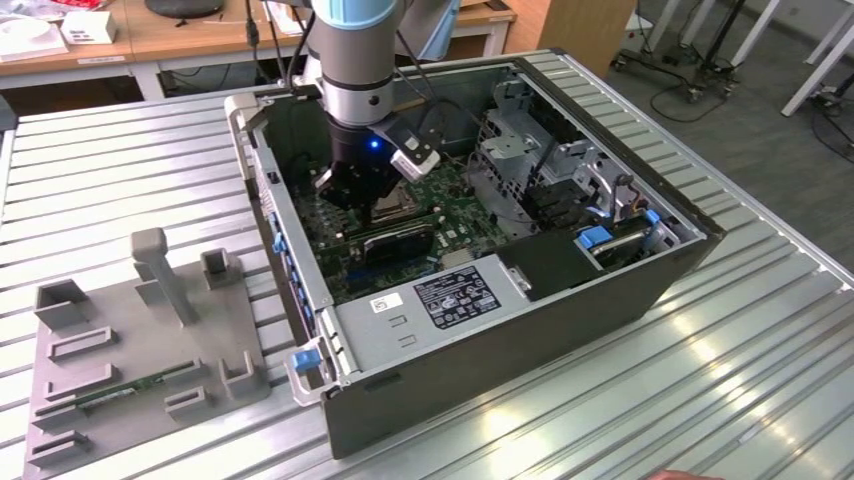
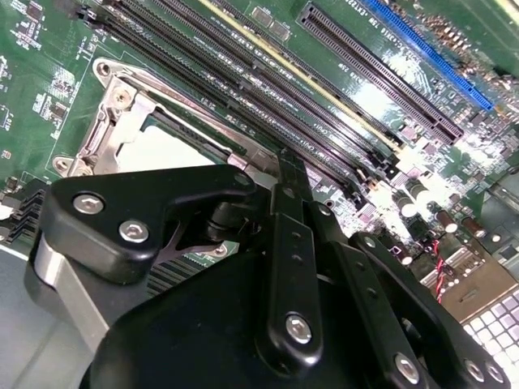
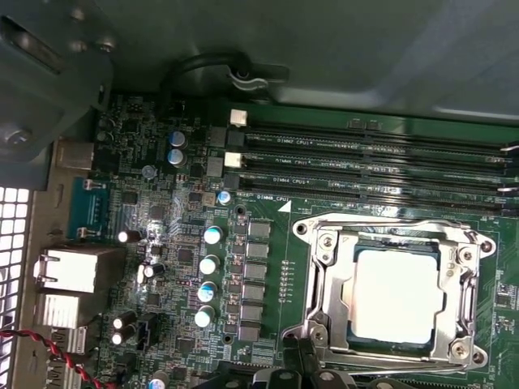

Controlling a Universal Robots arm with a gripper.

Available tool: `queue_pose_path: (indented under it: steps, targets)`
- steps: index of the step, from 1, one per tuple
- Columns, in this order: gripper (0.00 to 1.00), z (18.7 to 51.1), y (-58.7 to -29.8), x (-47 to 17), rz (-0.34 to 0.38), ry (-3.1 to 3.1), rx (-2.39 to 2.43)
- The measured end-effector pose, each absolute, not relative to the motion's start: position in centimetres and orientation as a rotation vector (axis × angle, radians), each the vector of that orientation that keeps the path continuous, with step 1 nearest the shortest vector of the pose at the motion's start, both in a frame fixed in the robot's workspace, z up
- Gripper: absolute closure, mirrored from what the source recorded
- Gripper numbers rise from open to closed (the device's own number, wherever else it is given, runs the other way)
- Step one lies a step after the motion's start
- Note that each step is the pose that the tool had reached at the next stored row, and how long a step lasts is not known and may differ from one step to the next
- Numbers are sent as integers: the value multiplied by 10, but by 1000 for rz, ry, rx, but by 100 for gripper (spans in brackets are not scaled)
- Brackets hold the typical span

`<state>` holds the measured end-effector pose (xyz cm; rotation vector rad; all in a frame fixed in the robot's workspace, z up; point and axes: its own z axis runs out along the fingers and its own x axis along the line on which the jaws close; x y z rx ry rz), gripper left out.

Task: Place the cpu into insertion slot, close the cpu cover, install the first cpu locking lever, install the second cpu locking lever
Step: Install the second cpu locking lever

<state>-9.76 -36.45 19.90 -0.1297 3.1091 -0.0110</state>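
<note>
The gripper (image 1: 363,192) is lowered inside the open case (image 1: 641,290), at the slot's (image 3: 324,324) edge. The cpu (image 3: 397,296) sits in the slot on the board (image 3: 268,203), below the memory slots (image 3: 365,162). The cover (image 3: 458,275) lies flat around it. The fingers are closed.
</note>
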Motion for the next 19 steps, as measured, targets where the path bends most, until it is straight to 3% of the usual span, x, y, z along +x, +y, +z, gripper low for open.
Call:
queue_pose_path:
  steps: [10, 19]
  targets:
    - [89, 199, -364, -98, 40, 3107, -129]
    - [89, 200, -364, -98, 44, 3108, -129]
